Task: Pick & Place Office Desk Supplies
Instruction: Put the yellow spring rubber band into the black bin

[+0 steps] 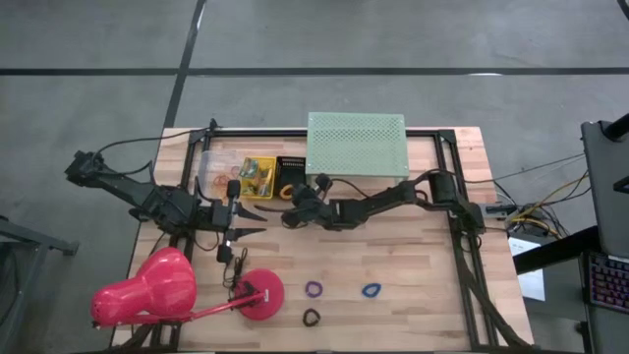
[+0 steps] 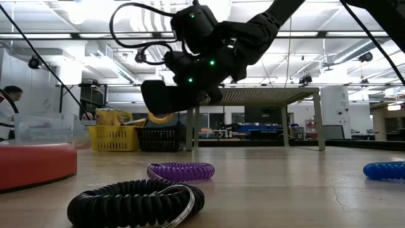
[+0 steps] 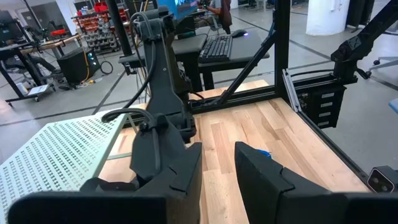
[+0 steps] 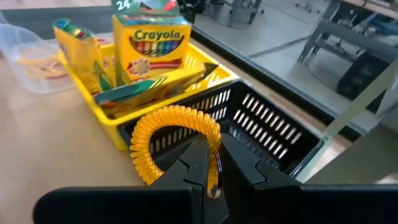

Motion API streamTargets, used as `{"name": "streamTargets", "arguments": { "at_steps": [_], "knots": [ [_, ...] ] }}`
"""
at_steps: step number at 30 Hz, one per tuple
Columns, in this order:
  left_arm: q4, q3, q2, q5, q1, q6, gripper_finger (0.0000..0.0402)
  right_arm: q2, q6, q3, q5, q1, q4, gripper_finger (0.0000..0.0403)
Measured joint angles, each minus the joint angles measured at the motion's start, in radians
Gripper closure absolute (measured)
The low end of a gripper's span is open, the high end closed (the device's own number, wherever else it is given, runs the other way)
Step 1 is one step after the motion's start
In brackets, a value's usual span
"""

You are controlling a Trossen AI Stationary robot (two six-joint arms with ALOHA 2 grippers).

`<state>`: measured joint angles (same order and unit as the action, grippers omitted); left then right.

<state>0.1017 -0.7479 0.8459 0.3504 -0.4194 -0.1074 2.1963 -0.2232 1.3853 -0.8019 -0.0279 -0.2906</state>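
My right gripper (image 4: 210, 163) is shut on an orange coiled ring loop (image 4: 166, 132), held over the near wall of a black basket (image 4: 267, 127). Beside it a yellow basket (image 4: 118, 134) holds crayon boxes (image 4: 151, 45), and a clear tub (image 4: 31, 62) holds tan rubber bands. A purple loop (image 2: 181, 171), a black loop (image 2: 136, 202) and a blue loop (image 2: 386, 170) lie flat on the table nearer the front. My left gripper (image 1: 251, 220) hovers open at the table's left, with nothing between its fingers (image 3: 180, 177). My right gripper pinches the orange loop's thin metal key ring (image 4: 214, 182) between its two fingers. The fingers slant down from the table's right. The loop stands out beyond the fingertips, lifted clear of the table (image 2: 158, 117).
A mint-green perforated shelf (image 1: 356, 145) stands at the far edge to the right of the baskets. A pink desk lamp (image 1: 162, 290) lies at the near left, its round base (image 1: 261, 295) close to the purple loop. Bare wood spans the near right (image 1: 423, 275).
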Motion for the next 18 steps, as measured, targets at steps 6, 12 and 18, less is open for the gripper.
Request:
{"name": "streamTargets", "arguments": {
  "at_steps": [6, 12, 18],
  "knots": [
    [0.0, 0.0, 0.0, 0.0, 0.0, 0.0, 0.0303, 0.0, -0.006, 0.0, 0.05, 0.003, 0.004, 0.038],
    [0.0, 0.0, 0.0, 0.0, 0.0, 0.0, 0.0303, 0.0, -0.004, 0.0, 0.077, 0.007, 0.039, 0.038],
    [0.002, 0.0, 0.0, 0.0, 0.0, 0.0, 0.0303, 0.0, 0.001, 0.0, 0.076, 0.013, 0.05, 0.038]
  ]
}}
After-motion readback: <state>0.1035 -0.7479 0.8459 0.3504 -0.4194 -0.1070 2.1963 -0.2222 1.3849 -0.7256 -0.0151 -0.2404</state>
